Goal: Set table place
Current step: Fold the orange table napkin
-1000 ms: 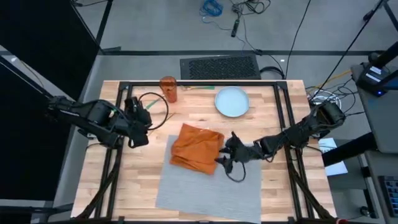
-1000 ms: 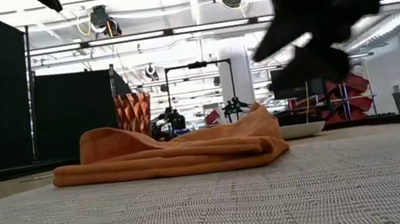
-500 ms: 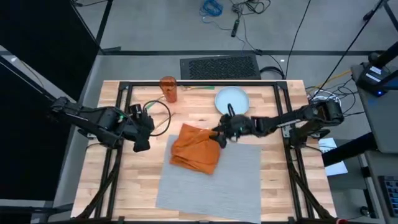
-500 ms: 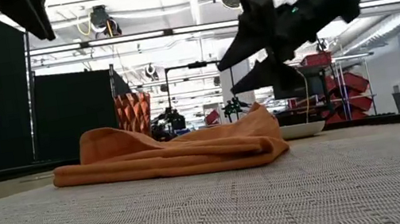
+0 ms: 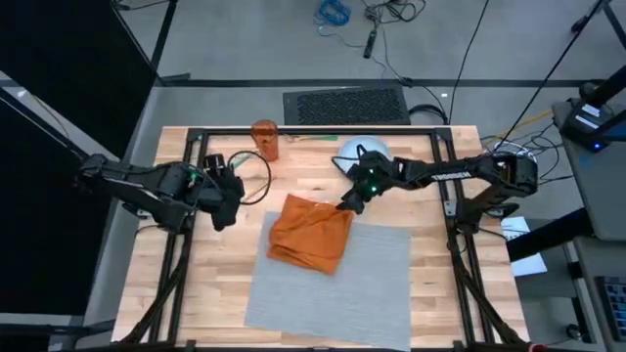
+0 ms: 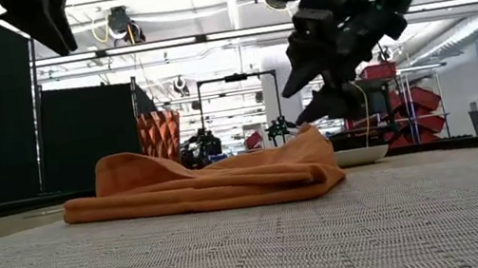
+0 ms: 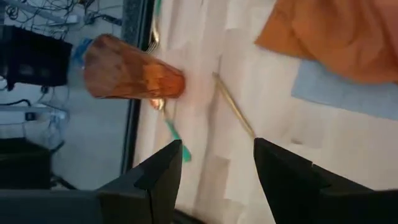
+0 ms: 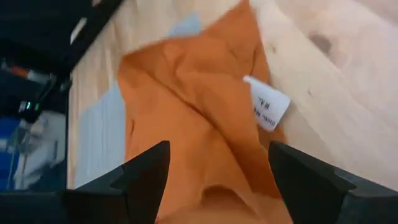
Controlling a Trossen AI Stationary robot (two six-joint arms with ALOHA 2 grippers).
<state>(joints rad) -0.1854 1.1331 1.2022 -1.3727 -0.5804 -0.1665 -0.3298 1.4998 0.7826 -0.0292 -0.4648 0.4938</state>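
The grey placemat [image 5: 337, 279] lies flat on the wooden table [image 5: 430, 293]. An orange napkin [image 5: 309, 233] lies crumpled over the placemat's far left corner, a white tag [image 8: 266, 103] showing on it. My right gripper [image 5: 346, 203] hovers open just above the napkin's far right corner [image 6: 314, 134], its fingers slanting down toward it. The pale plate [image 5: 374, 154] sits on the table at the far edge, partly hidden under my right arm. My left gripper [image 5: 223, 212] hangs open above the table, left of the napkin.
An orange ribbed cup [image 5: 265, 140] stands at the far edge, left of the plate. A teal utensil [image 7: 175, 135] and a thin gold-coloured utensil [image 7: 234, 107] lie on the table near it. Black frame rails [image 5: 186, 254] run along both table sides.
My right gripper has swung from over the placemat, right of the napkin, toward the table's far edge and has turned, ending above the napkin's far right corner. The napkin, the placemat and the plate have stayed where they were.
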